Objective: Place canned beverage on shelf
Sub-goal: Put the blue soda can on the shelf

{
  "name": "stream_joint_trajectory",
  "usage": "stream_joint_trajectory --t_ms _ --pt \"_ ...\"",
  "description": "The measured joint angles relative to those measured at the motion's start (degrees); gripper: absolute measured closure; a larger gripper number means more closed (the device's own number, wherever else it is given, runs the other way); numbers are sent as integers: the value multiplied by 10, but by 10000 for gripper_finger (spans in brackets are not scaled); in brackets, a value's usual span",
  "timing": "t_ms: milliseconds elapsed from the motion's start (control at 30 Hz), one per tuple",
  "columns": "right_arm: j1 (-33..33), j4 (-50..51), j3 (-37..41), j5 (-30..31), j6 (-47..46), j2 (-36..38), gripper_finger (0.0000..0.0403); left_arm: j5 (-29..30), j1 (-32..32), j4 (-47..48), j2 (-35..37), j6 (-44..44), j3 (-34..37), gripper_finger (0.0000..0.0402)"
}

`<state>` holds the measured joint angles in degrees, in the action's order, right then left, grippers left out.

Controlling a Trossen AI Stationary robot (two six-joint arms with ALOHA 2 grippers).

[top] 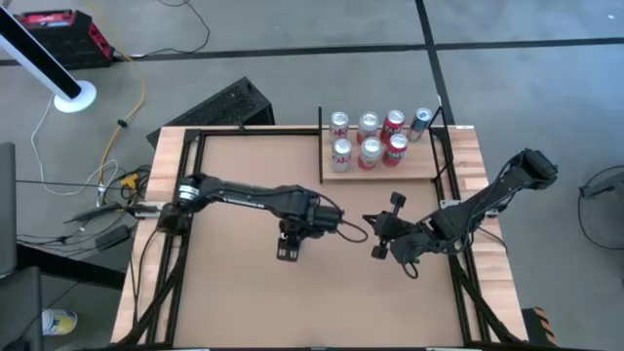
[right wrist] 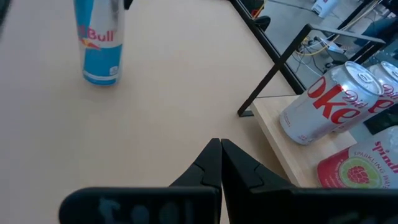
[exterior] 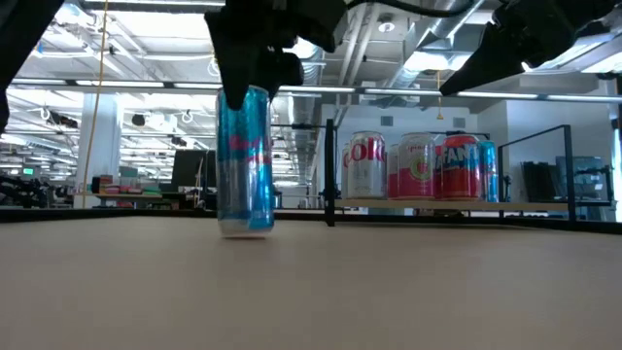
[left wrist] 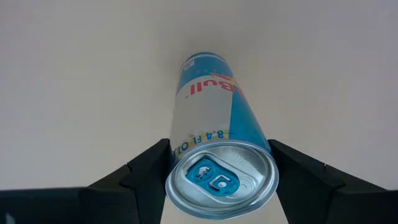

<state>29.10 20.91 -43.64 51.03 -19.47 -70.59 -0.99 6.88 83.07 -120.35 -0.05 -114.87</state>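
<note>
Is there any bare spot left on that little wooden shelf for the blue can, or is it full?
The shelf is crowded along its far edge and middle: seven cans in two rows. Free board remains beside the short front row, toward the right posts, and in a thin strip along the near edge. The blue Red Bull can stands on the tabletop between the left gripper fingers.

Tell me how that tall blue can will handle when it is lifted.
The blue can is tall and narrow, so it probably tips easily. Its glossy metal wall looks slippery. The left end effector straddles its top end, so it may swing.
</note>
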Motion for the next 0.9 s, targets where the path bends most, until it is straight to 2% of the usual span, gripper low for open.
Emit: stream_joint_trajectory --t_ms 233,533,733,900 --pt "0 -1 0 0 1 0 378 2 11 -7 -8 9 -1 171" --pt "0 -2 0 0 0 0 378 4 10 -7 -8 0 -1 129" --pt "0 -2 0 0 0 0 378 61 10 -6 -8 -16 -1 127" --pt "0 -2 0 0 0 0 378 68 10 -5 -8 -20 -1 127"
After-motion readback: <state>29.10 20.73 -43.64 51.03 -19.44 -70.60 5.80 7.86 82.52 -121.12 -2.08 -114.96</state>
